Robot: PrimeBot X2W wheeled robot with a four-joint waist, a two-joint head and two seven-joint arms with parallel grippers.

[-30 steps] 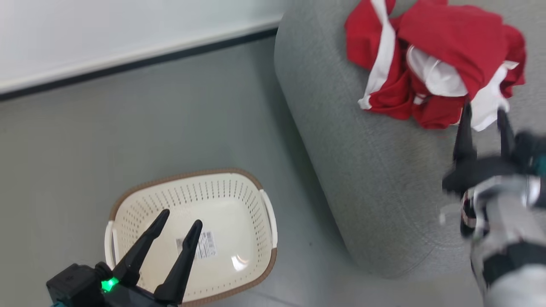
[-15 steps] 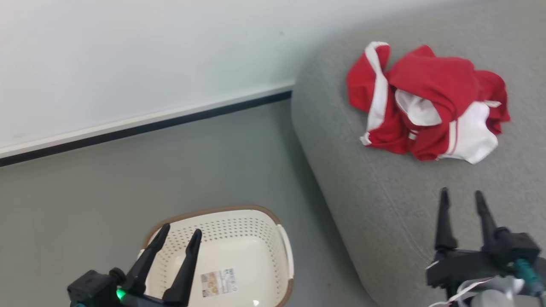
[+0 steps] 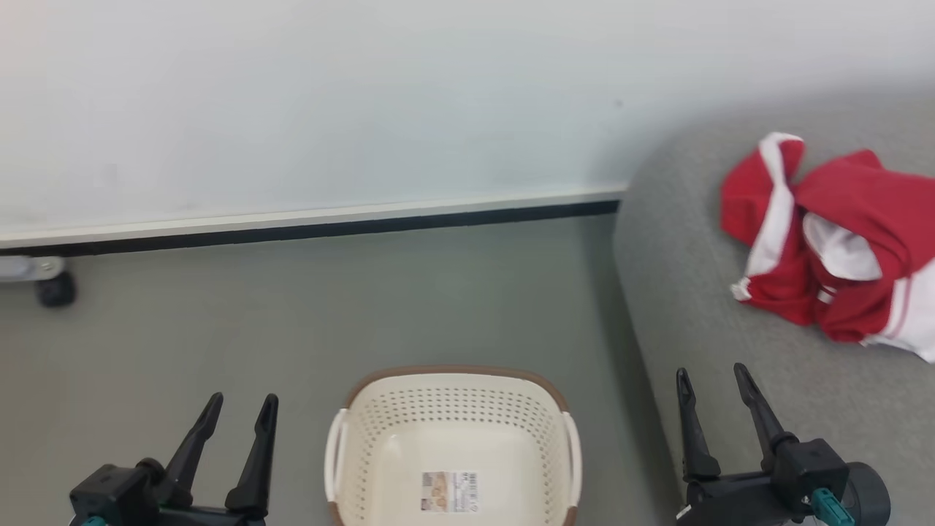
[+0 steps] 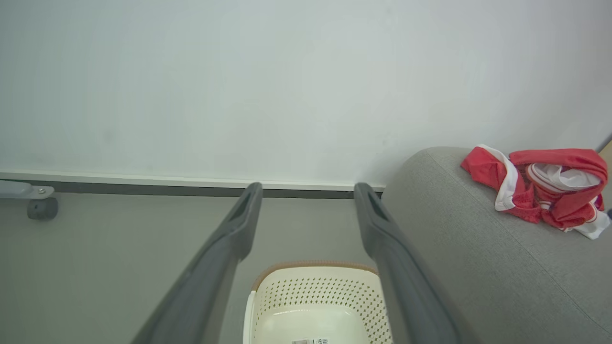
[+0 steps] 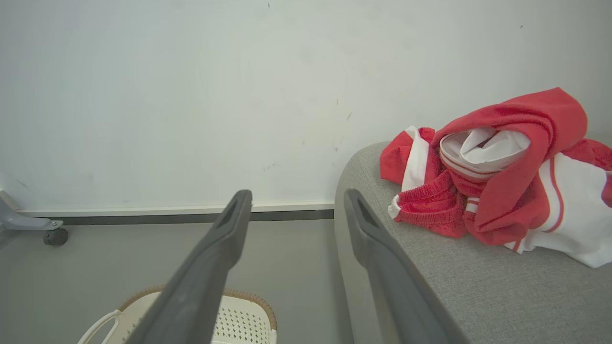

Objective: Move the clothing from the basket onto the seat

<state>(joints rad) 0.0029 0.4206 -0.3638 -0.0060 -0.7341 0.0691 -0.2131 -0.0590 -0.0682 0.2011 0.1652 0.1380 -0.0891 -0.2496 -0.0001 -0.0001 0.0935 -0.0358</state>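
Clothing: The red and white clothing [image 3: 825, 241] lies in one bunched heap on top of the seat [image 3: 701, 307], close to its rounded end by the wall [image 3: 365, 109]. Nothing holds it. It is soft, so it slumps and rests where it lies.
Seat: The grey seat is wide and flat on top. The heap sits back from the edge, so I think it will not slide off.
Basket: The basket [image 3: 453, 371] stands on the floor [image 3: 292, 314] just beside the seat. The part of its inside that shows has no clothes, just a bare bottom with a small sticker [image 3: 451, 491].
Right claw: The right claw [image 3: 711, 370] hovers by the near edge of the seat, well apart from the heap. Its two fingers are spread wide and it has nothing in it.
Left claw: The left claw [image 3: 243, 400] hangs over the floor on the other side of the basket. It is spread wide too and holds nothing.
Why like this: One claw sits on each side of the basket, both pointing at the wall, like arms at rest. With the clothes on the seat, the job looks done to me.
Far off: A small wheel [image 3: 56, 290] sits by the wall at the far left.
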